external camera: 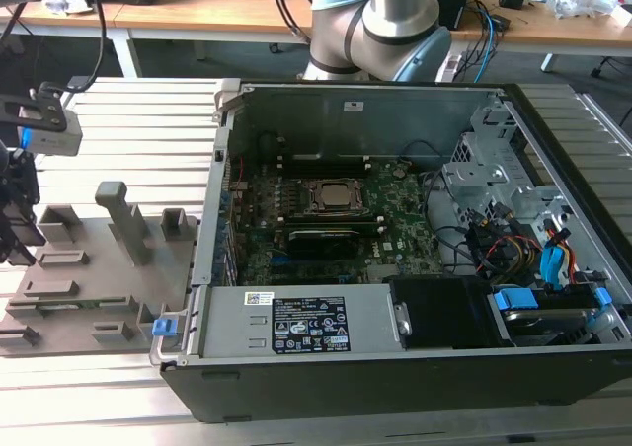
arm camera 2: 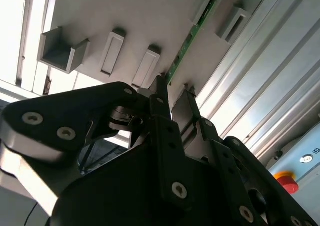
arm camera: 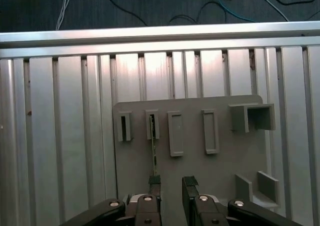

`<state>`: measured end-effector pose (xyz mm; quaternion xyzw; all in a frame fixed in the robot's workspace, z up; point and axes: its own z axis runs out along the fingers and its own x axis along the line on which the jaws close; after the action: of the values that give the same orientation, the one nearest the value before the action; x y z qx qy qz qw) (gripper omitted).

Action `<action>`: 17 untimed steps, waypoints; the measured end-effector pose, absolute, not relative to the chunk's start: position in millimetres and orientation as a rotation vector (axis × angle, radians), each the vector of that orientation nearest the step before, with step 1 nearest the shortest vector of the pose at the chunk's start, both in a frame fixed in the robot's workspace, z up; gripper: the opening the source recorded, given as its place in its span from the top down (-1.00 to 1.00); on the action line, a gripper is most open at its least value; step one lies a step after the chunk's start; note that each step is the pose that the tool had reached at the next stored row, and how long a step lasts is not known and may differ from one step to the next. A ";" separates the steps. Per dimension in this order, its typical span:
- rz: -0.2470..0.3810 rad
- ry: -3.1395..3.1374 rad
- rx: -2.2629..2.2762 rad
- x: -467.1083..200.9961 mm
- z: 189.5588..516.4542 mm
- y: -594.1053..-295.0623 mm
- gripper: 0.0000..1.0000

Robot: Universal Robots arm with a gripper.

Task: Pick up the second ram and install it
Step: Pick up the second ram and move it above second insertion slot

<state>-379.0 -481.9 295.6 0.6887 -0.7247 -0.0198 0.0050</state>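
We see the second ram (arm camera: 153, 156) standing on edge in a slot of the grey holder plate (arm camera: 220, 166), so its top edge is free to pinch. The gripper (arm camera: 171, 183) hangs close by, fingers apart and empty. The stick seems lined up with one finger, not centred between them.

Ribbed aluminium table (external camera: 128, 120) carries a grey holder plate (external camera: 148, 290) and open computer case (external camera: 346, 392).

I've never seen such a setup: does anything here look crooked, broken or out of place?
Nothing stands out. The second ram stands straight on edge in a slot of the grey tray, the open gripper is close by, and the computer case looks intact.
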 end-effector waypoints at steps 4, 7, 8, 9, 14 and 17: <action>-0.062 -2.270 2.157 -379.0 289.0 -483.7 0.37; -0.062 -2.270 2.157 -379.0 284.9 -484.8 0.37; -0.062 -2.270 2.157 -379.0 283.0 -485.2 0.37; -0.062 -2.269 2.157 -379.0 281.1 -485.9 0.37; -0.062 -2.270 2.157 -379.0 273.7 -488.1 0.37; -0.062 -2.270 2.157 -379.0 269.9 -489.1 0.37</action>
<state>-379.0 -489.1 269.9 0.6887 -0.7247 -0.0198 0.0049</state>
